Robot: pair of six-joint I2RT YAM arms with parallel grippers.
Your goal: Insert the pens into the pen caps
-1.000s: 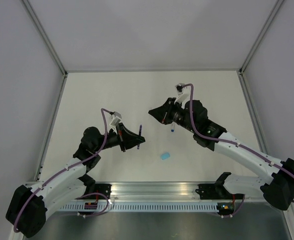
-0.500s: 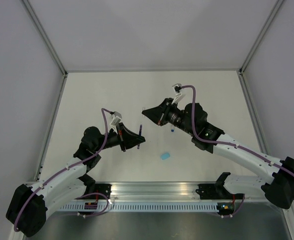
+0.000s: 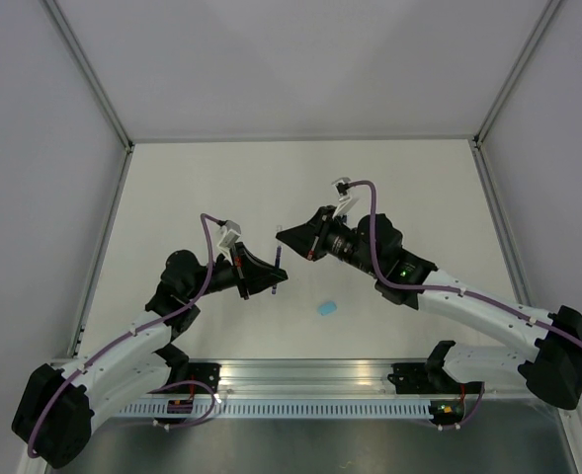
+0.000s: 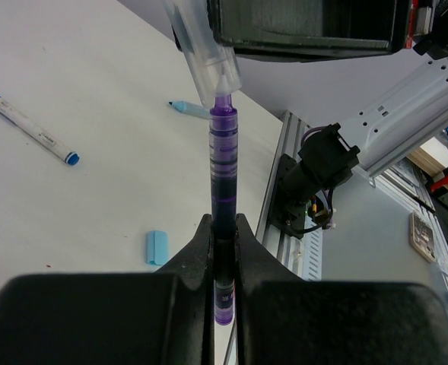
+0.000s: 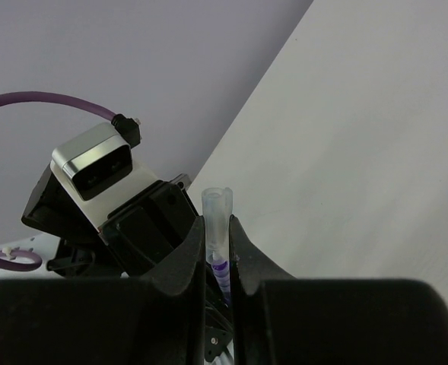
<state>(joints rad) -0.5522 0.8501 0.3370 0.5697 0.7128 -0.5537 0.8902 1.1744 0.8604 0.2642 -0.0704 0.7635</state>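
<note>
My left gripper (image 4: 224,220) is shut on a dark purple pen (image 4: 222,175) that stands upright between its fingers, also seen in the top view (image 3: 278,259). Directly above the pen's tip, my right gripper (image 5: 218,224) is shut on a pale translucent pen cap (image 5: 217,205), open end facing the pen. In the left wrist view the cap (image 4: 208,65) just touches the tip. In the top view the right gripper (image 3: 282,235) sits just above the left gripper (image 3: 280,277). A blue-and-white pen (image 4: 27,125) and a light-blue cap (image 3: 327,308) lie on the table.
A pale blue pointed piece (image 4: 187,108) lies on the table near the front rail (image 3: 300,380). The white table (image 3: 221,178) is walled on three sides. The right forearm (image 3: 468,296) reaches diagonally over the table's right half.
My right gripper has swung left with the cap and now meets the pen's tip. The left arm and its pen have stayed still. The right arm now covers the blue-and-white pen in the top view.
</note>
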